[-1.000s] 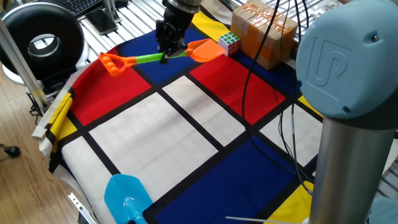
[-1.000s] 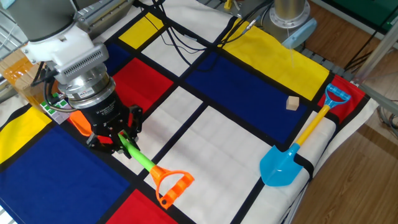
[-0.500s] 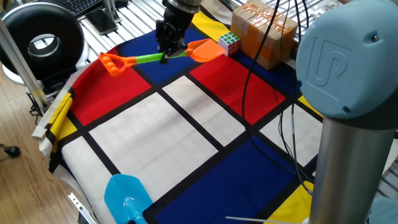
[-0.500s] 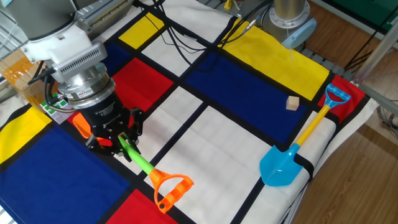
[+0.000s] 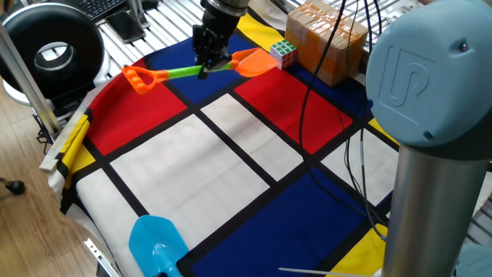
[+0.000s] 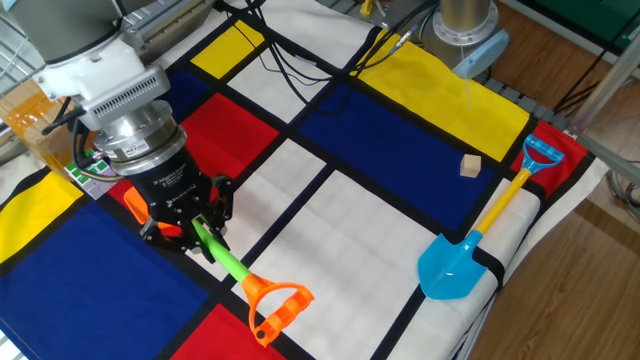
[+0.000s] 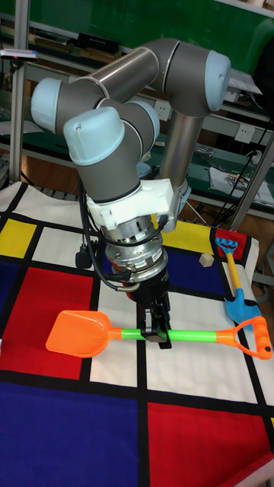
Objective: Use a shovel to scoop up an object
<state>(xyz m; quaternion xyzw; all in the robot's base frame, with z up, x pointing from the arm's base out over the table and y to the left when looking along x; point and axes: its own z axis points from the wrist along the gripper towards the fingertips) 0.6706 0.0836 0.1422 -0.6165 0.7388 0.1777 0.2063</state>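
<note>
My gripper (image 5: 206, 65) is shut on the lime-green shaft of the shovel (image 5: 256, 61). Its orange blade points at the Rubik's cube (image 5: 283, 52), tip right beside it; I cannot tell whether they touch. The orange D-handle trails the other way. In the other fixed view the gripper (image 6: 205, 238) covers most of the blade, the shovel (image 6: 228, 262) runs down to its handle, and only a green-white sliver of the cube (image 6: 86, 168) shows. In the tall fixed view the shovel (image 7: 76, 333) lies level under the gripper (image 7: 158, 329), and the cube is hidden.
A brown cardboard box (image 5: 330, 40) stands just behind the cube. A light-blue shovel (image 6: 455, 265) lies at the cloth's edge, with a small wooden block (image 6: 470, 166) near it. Cables (image 5: 350, 154) cross the chequered cloth beside the robot's base (image 5: 430, 123).
In the other fixed view the gripper and shovel have slid slightly toward the handle end. The cube and box have not moved.
</note>
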